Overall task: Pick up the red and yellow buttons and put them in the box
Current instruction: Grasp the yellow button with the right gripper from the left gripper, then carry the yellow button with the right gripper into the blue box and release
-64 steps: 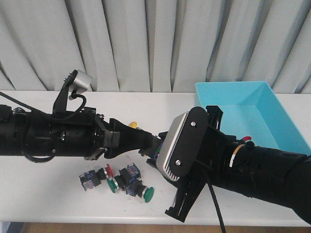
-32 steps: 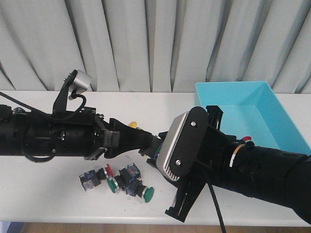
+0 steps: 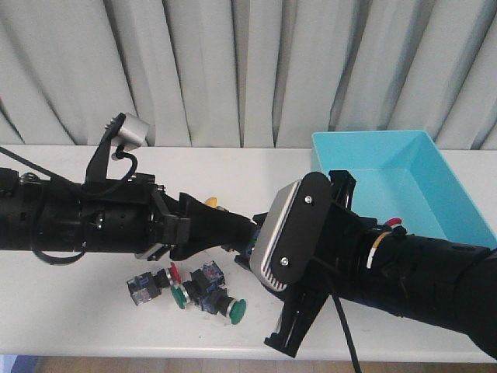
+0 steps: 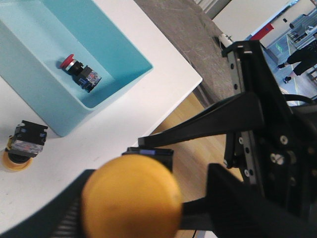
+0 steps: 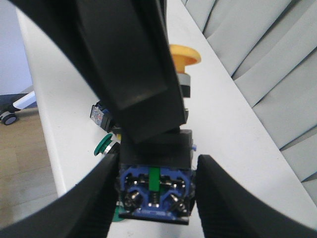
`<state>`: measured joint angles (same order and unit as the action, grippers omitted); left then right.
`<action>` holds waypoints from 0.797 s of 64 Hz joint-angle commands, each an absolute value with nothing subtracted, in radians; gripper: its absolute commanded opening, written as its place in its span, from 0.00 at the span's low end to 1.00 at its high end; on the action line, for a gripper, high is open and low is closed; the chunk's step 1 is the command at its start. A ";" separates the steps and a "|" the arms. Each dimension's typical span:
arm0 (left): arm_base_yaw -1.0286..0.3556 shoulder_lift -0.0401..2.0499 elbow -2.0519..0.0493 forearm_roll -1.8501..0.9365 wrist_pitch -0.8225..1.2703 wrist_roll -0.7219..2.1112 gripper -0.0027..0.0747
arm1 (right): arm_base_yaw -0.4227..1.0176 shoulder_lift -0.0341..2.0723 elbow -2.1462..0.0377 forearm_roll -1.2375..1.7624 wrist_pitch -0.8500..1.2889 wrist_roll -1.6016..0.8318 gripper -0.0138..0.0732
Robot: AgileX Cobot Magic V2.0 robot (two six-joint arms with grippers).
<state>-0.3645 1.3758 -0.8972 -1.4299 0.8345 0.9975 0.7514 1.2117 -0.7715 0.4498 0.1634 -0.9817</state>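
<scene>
Front view: the left gripper (image 3: 237, 229) and the right gripper meet over the middle of the white table (image 3: 78, 318); the right gripper's tips are hidden behind its wrist camera housing.
Held yellow button (image 4: 131, 196): it is carried in the air between the two grippers, cap turned to the left wrist camera, blue terminal end (image 5: 154, 186) turned to the right wrist camera.
Right gripper (image 5: 154, 198): the two fingers (image 5: 99, 198) are closed against opposite sides of the button's dark body, with no gap to be seen on either side.
Left gripper, wrist view (image 4: 133, 218): the yellow cap sits between the fingers and fills most of the space; whether it is being pinched or has been let go cannot be told.
Left finger in the right wrist view: a broad black finger (image 5: 143, 74) reaches down onto the top of the button body.
Box (image 3: 458, 225): the turquoise bin stands on the table to the robot's right, beyond the right arm, well apart from the held button.
Red button in box (image 4: 79, 72): it lies on its side on the box floor, near a corner.
Second yellow button (image 4: 22, 146): it rests cap down on the table, near the outside of the box wall (image 4: 114, 54).
Red button on table (image 3: 159, 278): it lies in a small cluster in front of the left arm.
Green buttons (image 3: 233, 308): two are seen in that same cluster, close beside the red one.
</scene>
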 commanded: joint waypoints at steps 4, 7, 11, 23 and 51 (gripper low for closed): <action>-0.369 1.349 -0.923 -1.496 0.867 1.006 0.84 | 0.750 1.194 -0.800 0.457 0.104 -0.986 0.42; -0.369 1.349 -0.923 -1.492 0.868 1.006 0.86 | 0.750 1.194 -0.800 0.457 0.104 -0.986 0.42; -0.369 1.349 -0.923 -1.487 0.874 1.006 0.86 | 0.745 1.194 -0.800 0.457 0.104 -0.984 0.42; -0.369 1.349 -0.923 -1.472 0.888 1.006 0.85 | 0.656 1.194 -0.800 0.456 0.124 -0.936 0.42; -0.369 1.349 -0.923 -1.294 0.821 1.005 0.82 | 0.363 1.203 -0.802 0.479 0.103 -0.863 0.42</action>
<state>-0.3645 1.3758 -0.8972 -1.2729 0.8351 1.0041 0.4346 1.2135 -0.7715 0.4646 0.1741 -0.8889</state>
